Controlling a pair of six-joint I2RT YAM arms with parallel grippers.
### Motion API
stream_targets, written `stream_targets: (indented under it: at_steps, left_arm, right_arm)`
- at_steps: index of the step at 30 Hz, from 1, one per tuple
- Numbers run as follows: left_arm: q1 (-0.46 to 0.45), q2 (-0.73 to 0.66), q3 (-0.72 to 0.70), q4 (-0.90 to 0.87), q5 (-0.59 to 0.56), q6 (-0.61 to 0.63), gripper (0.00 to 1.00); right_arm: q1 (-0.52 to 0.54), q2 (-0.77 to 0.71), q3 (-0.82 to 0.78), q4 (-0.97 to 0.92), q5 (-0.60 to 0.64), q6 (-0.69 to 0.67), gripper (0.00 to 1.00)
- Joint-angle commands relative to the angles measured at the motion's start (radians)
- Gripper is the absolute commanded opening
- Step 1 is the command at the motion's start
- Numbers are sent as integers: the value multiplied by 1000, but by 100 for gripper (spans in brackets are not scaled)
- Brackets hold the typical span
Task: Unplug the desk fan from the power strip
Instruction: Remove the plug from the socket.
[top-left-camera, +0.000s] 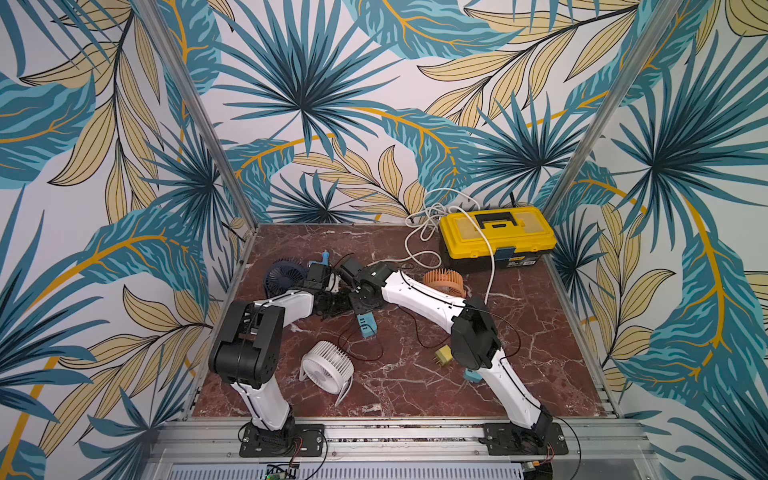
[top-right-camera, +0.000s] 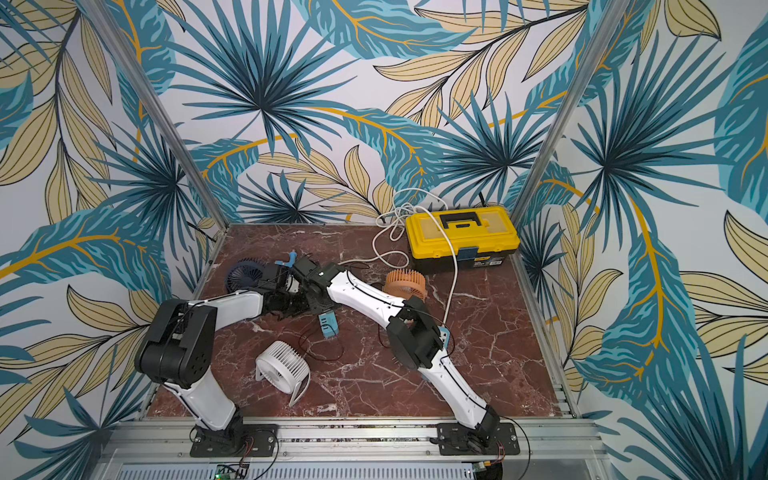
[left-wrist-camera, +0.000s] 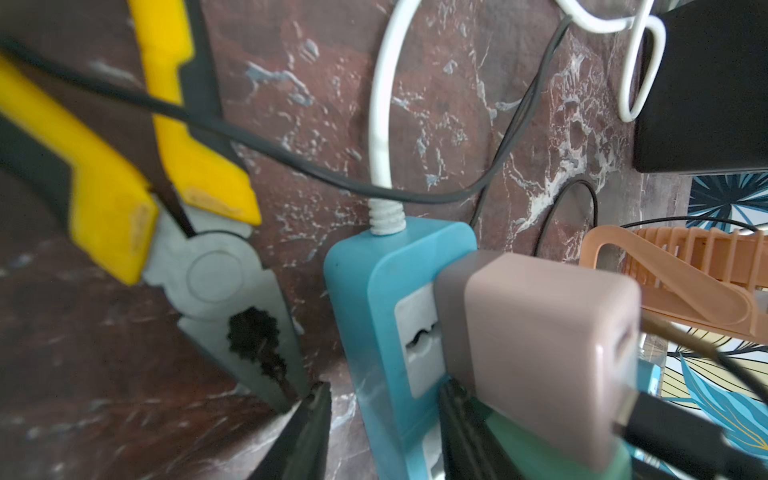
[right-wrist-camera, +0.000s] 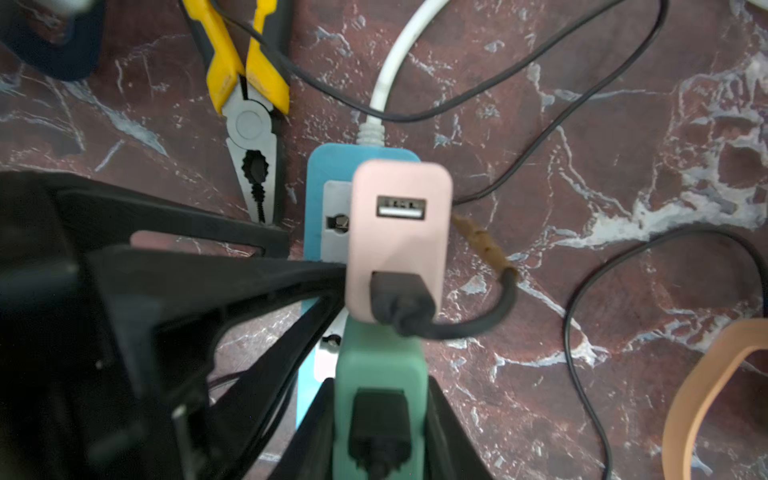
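Student: Nearest the right wrist camera, what fills the foreground?

Tutor: Green adapter (right-wrist-camera: 380, 353), seated in the blue power strip (right-wrist-camera: 318, 187), with a black cable in its port. The right gripper (right-wrist-camera: 380, 384) has its jaws pressed against the adapter's two sides.

Student: And the left gripper (left-wrist-camera: 386, 390)?

Tutor: Its jaws stand part-spread astride one long edge of the strip. One finger lies on the face below the pink adapter (left-wrist-camera: 540, 332). Whether they pinch cannot be told.

Student: Where does the strip lie?

Tutor: Flat on the table (top-left-camera: 415, 382), between navy fan (top-left-camera: 284, 276) and orange fan (top-left-camera: 444, 282), beside yellow-handled pliers (right-wrist-camera: 249, 124). A white fan (top-left-camera: 326, 365) stands nearer the front. Which fan each cable serves cannot be traced.

Student: Containers?

Tutor: One: yellow toolbox (top-left-camera: 528, 232) at the back right, lid shut, contents hidden, a white cord (top-left-camera: 493, 274) draped across it.

Student: Lettering?

Tutor: Label (top-left-camera: 515, 261) on the toolbox's black base, too small to read.
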Motion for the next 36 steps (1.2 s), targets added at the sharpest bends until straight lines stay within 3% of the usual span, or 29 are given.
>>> stream_targets:
  at_steps: [1,9,24,31,36]
  left_arm:
    - [-10,30,17,-4,-22,1,46]
    - [-10,47,18,-48,-52,35,46]
    - [-10,70,25,-92,-111,74,46]
    - [-10,73,25,-104,-133,85,46]
    - [-10,75,25,-106,-143,92,45]
  right_arm:
    - [4,0,-35,37,-35,10,12]
    - [-27,-90,-208,196,-153,62,8]
    - [4,-117,-131,124,22,-30,6]
    - [-32,-143,-224,229,-187,60,6]
    - [-24,-145,-199,185,-83,41,4]
